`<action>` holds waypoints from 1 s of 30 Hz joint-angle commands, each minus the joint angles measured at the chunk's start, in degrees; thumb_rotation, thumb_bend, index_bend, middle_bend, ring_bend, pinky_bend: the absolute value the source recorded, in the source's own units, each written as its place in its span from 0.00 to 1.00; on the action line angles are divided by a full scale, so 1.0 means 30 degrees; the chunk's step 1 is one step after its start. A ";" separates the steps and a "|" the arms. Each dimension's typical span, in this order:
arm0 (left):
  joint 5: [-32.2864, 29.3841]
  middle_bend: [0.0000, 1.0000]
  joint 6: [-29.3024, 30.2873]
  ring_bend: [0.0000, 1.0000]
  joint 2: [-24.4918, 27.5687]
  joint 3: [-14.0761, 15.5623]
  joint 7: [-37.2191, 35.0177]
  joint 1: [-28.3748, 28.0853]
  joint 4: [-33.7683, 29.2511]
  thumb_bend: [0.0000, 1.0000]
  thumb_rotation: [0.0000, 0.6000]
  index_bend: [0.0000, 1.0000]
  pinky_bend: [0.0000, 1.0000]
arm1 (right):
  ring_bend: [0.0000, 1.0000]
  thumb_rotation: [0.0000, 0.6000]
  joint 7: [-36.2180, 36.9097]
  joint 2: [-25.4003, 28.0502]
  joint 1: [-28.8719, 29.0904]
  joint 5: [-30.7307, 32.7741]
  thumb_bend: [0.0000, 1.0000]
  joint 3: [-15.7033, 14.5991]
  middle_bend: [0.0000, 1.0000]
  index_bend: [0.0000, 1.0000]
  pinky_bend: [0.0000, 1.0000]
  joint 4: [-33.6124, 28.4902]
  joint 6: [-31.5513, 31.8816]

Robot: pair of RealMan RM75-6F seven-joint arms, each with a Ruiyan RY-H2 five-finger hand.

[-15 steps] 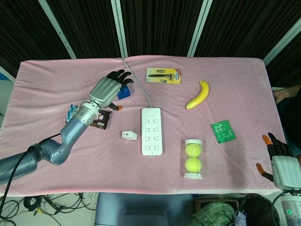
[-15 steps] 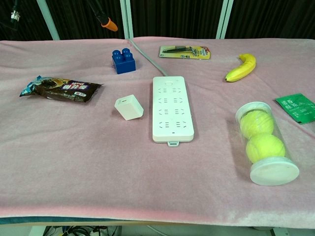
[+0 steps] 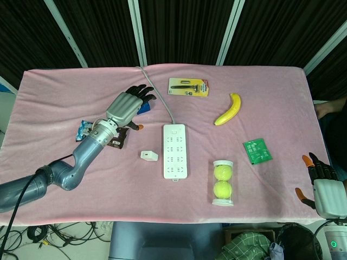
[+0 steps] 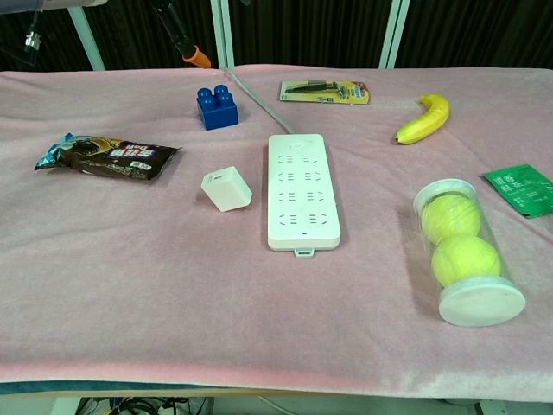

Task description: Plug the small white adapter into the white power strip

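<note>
So the long white plastic power strip lies flat mid-table on the pink cloth, cord running away toward the far edge. The small white cube-shaped adapter sits just left of the strip, not touching it, nothing holding it. The left hand hovers up-left of the strip, over the blue toy brick and dark snack wrapper, fingers stretched out flat and spread, empty. The right hand is way off to the strip's right at the table edge, fingers apart, holding nothing. A clear tube of two yellow tennis balls lies right of the strip.
</note>
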 commanded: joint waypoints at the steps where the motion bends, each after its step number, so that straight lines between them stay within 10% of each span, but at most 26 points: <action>1: -0.0176 0.06 0.0152 0.02 0.0135 0.0121 0.0021 0.0173 -0.0162 0.13 1.00 0.20 0.12 | 0.12 1.00 0.0060 0.0002 -0.0006 0.0062 0.19 -0.0019 0.03 0.01 0.15 -0.0075 -0.0072; 16: 0.0081 0.13 0.1099 0.07 0.0567 0.1062 0.0316 0.0966 -0.1195 0.13 1.00 0.20 0.13 | 0.12 1.00 0.0489 0.0231 -0.0127 0.0049 0.19 -0.0058 0.03 0.01 0.15 -0.0225 -0.0050; 30: -0.2366 0.22 0.1260 0.08 0.3595 0.3468 0.1669 0.3050 -0.6716 0.10 1.00 0.20 0.14 | 0.12 1.00 0.0530 0.0292 -0.0139 -0.0009 0.19 -0.0106 0.03 0.01 0.15 -0.0270 -0.0110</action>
